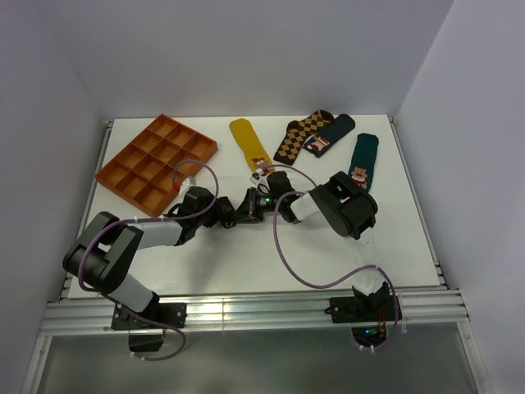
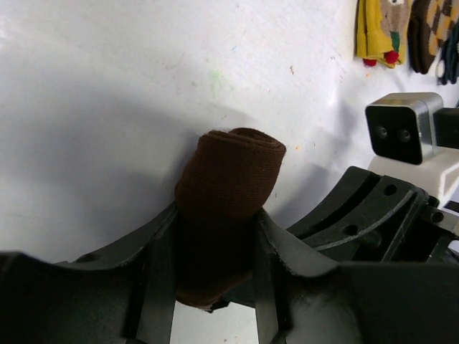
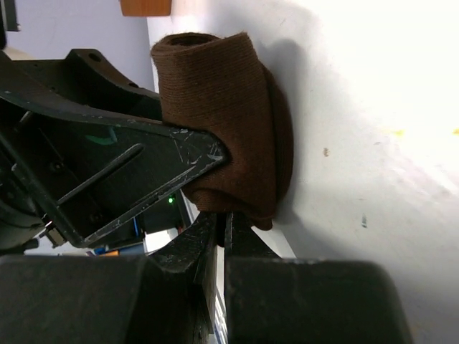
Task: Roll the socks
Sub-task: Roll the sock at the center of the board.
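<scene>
On the white table [image 1: 394, 238], an orange compartment tray [image 1: 156, 160] at far left and a mustard yellow sock [image 1: 248, 144] toward the far edge. Near the table's middle, left gripper [image 2: 216, 215] partly open and clasped around the dark brown sock [image 2: 233, 172], rolled into a stubby cylinder, one finger pressed to each side. Right gripper [image 3: 221, 222] closed tight, tips against one end of the roll; unclear whether any fabric is pinched.
</scene>
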Controlling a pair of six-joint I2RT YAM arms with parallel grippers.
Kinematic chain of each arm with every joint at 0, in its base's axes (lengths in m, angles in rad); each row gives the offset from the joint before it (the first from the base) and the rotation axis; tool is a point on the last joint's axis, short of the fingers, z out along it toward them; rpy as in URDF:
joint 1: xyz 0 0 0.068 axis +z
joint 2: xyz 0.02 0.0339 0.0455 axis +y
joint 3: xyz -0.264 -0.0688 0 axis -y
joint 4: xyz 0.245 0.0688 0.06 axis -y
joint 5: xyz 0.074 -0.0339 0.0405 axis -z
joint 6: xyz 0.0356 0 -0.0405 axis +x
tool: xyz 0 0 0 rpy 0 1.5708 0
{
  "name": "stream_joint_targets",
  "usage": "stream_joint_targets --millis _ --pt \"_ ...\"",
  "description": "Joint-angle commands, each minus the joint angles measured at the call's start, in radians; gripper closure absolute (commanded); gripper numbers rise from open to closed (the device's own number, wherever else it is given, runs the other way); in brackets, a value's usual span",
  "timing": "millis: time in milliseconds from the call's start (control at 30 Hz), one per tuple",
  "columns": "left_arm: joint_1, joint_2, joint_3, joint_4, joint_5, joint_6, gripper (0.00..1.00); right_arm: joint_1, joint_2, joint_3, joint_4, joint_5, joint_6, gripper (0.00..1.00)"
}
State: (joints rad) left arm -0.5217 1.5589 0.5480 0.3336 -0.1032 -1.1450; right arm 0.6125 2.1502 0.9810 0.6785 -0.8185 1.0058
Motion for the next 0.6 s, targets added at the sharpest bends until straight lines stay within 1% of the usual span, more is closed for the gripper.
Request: stream_joint_targets --millis 0,33,67,100,133,167,200,233,267,300,333,400,433,467,500,533,567 --pt "-0.04 0.09 0.047 -0.204 -0.026 0.041 0.71 0.012 0.01 -0.027 -0.126 0.059 -0.058 0.98" --pt "-0.046 0.102 0.065 -0.231 -0.039 0.045 0.74 0.012 0.001 -0.022 -0.161 0.065 -0.084 0.9" --pt "-0.061 0.115 0.102 -0.29 -0.052 0.048 0.79 0.012 -0.03 -0.021 -0.184 0.073 -0.101 0.85" --pt "-0.069 0.134 0.121 -0.316 -0.078 0.05 0.85 0.01 -0.047 -0.021 -0.207 0.094 -0.119 0.8" --pt "-0.077 0.145 0.139 -0.33 -0.088 0.059 0.9 0.01 -0.073 -0.027 -0.256 0.11 -0.157 0.71" --pt "-0.089 0.159 0.174 -0.402 -0.099 0.063 0.94 0.007 -0.125 -0.031 -0.282 0.125 -0.179 0.66" --pt "-0.095 0.165 0.191 -0.428 -0.11 0.071 1.0 0.006 -0.162 -0.038 -0.315 0.142 -0.202 0.62" --pt "-0.1 0.168 0.208 -0.459 -0.134 0.079 1.0 0.003 -0.196 -0.053 -0.389 0.192 -0.252 0.57" --pt "-0.109 0.171 0.237 -0.479 -0.145 0.086 1.0 0.001 -0.231 -0.062 -0.427 0.22 -0.277 0.55" --pt "-0.11 0.174 0.251 -0.526 -0.153 0.097 1.0 -0.006 -0.313 -0.071 -0.465 0.257 -0.303 0.53" --pt "-0.113 0.176 0.279 -0.547 -0.173 0.103 1.0 -0.011 -0.349 -0.09 -0.543 0.316 -0.35 0.49" --pt "-0.12 0.187 0.308 -0.591 -0.193 0.125 1.0 -0.029 -0.467 -0.114 -0.609 0.384 -0.406 0.46" --pt "-0.123 0.193 0.322 -0.632 -0.203 0.134 1.0 -0.036 -0.508 -0.14 -0.669 0.451 -0.42 0.44" --pt "-0.127 0.199 0.354 -0.656 -0.222 0.142 1.0 -0.043 -0.544 -0.154 -0.695 0.487 -0.433 0.44" --pt "-0.129 0.214 0.368 -0.672 -0.231 0.158 1.0 -0.057 -0.615 -0.181 -0.712 0.517 -0.455 0.43" --pt "-0.132 0.219 0.391 -0.703 -0.237 0.166 1.0 -0.065 -0.644 -0.192 -0.743 0.563 -0.463 0.43" --pt "-0.138 0.233 0.401 -0.715 -0.248 0.174 1.0 -0.072 -0.668 -0.202 -0.752 0.577 -0.472 0.42"
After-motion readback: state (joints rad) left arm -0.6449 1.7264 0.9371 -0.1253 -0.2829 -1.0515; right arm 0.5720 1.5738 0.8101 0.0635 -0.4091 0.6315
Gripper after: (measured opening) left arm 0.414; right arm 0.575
